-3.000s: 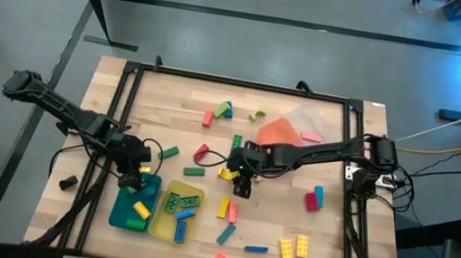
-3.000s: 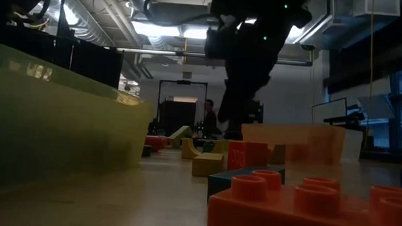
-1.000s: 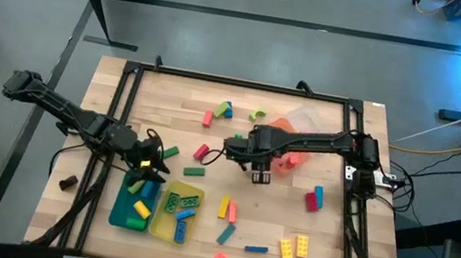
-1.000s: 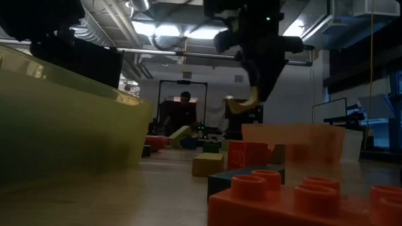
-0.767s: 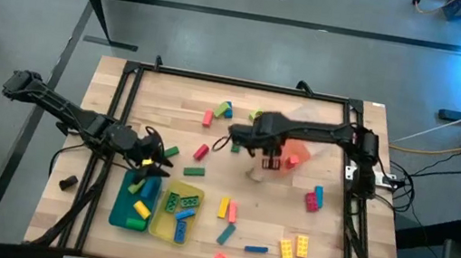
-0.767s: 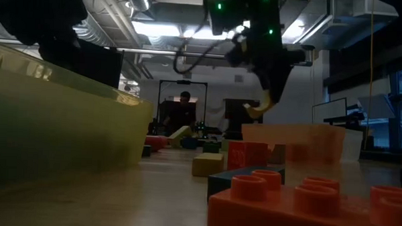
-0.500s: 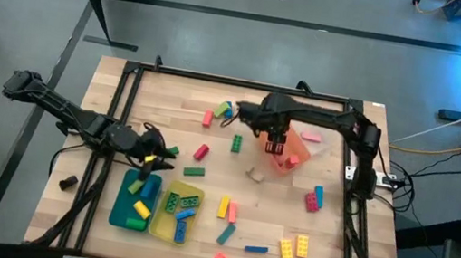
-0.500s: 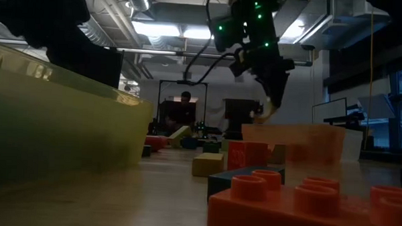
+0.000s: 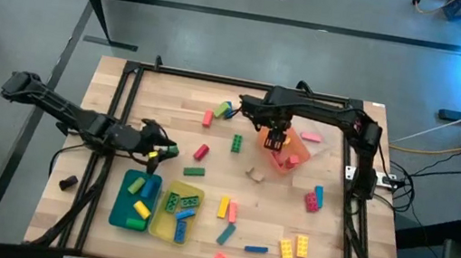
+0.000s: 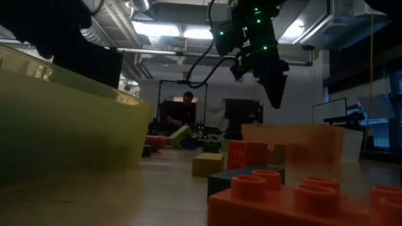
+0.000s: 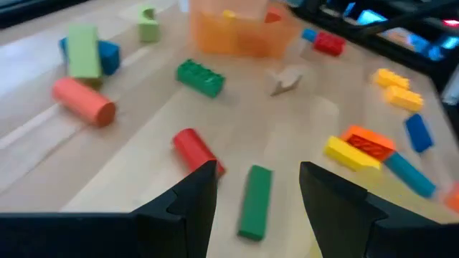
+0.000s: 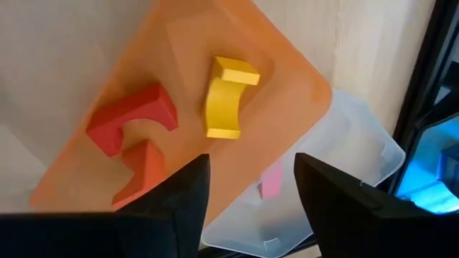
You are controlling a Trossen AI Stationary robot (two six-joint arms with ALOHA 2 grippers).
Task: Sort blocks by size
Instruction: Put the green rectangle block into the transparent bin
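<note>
Blocks: yellow arch [image 12: 228, 97] in orange tray [image 12: 287, 122], right wrist | right fingers [image 12: 247, 197] released | left fingers [image 11: 254, 193] spread, empty

Blocks [image 9: 228, 207] are scattered across the table: red, green, yellow, blue, orange. A yellow arched block [image 12: 228, 97] and a red arched block [image 12: 133, 118] lie in the orange tray. Others are seen in the teal and yellow trays.
</note>
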